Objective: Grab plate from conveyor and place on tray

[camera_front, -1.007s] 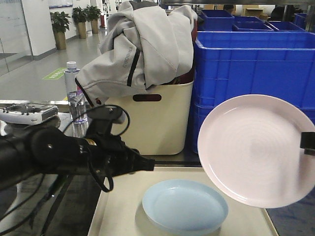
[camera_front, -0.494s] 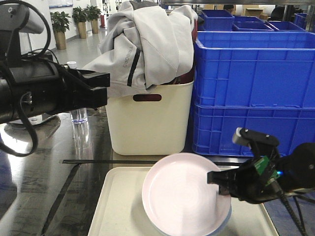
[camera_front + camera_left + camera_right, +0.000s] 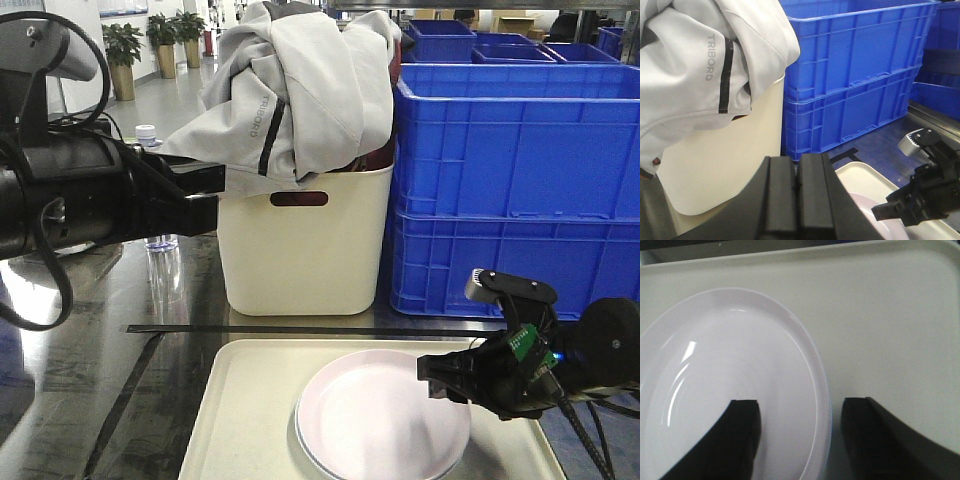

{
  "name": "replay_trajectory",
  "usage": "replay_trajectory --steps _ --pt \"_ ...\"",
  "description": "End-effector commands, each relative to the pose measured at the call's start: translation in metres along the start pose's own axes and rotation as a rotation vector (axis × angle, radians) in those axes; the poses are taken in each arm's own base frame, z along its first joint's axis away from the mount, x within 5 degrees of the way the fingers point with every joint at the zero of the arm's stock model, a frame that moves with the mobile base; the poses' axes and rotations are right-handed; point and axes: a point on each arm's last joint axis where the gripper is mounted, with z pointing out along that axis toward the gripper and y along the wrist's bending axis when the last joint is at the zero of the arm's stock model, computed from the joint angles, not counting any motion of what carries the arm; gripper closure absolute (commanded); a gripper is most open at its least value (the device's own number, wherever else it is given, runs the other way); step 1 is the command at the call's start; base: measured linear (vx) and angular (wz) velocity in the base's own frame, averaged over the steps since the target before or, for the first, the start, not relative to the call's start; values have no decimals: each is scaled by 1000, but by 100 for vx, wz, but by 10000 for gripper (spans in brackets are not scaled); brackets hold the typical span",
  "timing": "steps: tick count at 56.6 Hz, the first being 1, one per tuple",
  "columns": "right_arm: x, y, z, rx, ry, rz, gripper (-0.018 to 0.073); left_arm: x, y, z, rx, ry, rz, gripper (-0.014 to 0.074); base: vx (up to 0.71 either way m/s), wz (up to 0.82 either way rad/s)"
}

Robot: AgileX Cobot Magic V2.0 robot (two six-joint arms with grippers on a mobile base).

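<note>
The front view shows the pink plate (image 3: 383,425) lying flat on the cream tray (image 3: 245,415); the right pincer (image 3: 445,378) sits at its rim. Only the right wrist view reveals its fingers (image 3: 742,432) spread apart astride that rim; the left wrist view shows the left pincer (image 3: 797,192) pressed closed, empty, near the cream tub (image 3: 715,165).

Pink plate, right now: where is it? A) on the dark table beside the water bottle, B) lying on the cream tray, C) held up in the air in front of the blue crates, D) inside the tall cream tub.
B: the pink plate lies flat inside the tray, with the right hand open, its fingers either side of the plate's rim.
</note>
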Motion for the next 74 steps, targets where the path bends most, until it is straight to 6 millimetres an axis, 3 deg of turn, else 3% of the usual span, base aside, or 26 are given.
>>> replay_trajectory --steps 1,7,13,23,32,36,45,51,64,74 --pt "-21 7 -29 -17 -158 -48 28 -20 -2 -13 -11 -111 -5 598 0 0" --pt "-25 11 -53 -16 -220 -112 26 -17 -2 -13 -17 -76 31 596 0 0" --pt "-26 15 -91 7 -289 -204 119 -11 2 -13 -28 -10 54 596 0 0" --pt "-6 16 -171 91 -325 -308 577 22 22 -15 -132 132 -15 596 0 0" --pt "30 12 -232 125 -440 -347 573 72 28 -30 -180 217 -38 596 0 0" --pt "56 7 -246 114 -537 -360 571 96 26 -43 -187 224 -36 596 0 0" --pt "118 -10 -245 99 -648 -362 571 146 20 -82 -203 183 -37 596 0 0" --pt "143 -18 -236 95 -681 -366 570 167 16 -102 -208 146 -33 596 0 0" --pt "160 -24 -224 94 -675 -365 568 182 11 -124 -205 113 -28 596 0 0" --pt "161 -25 -223 97 -658 -367 568 183 11 -123 -204 126 -29 596 0 0"
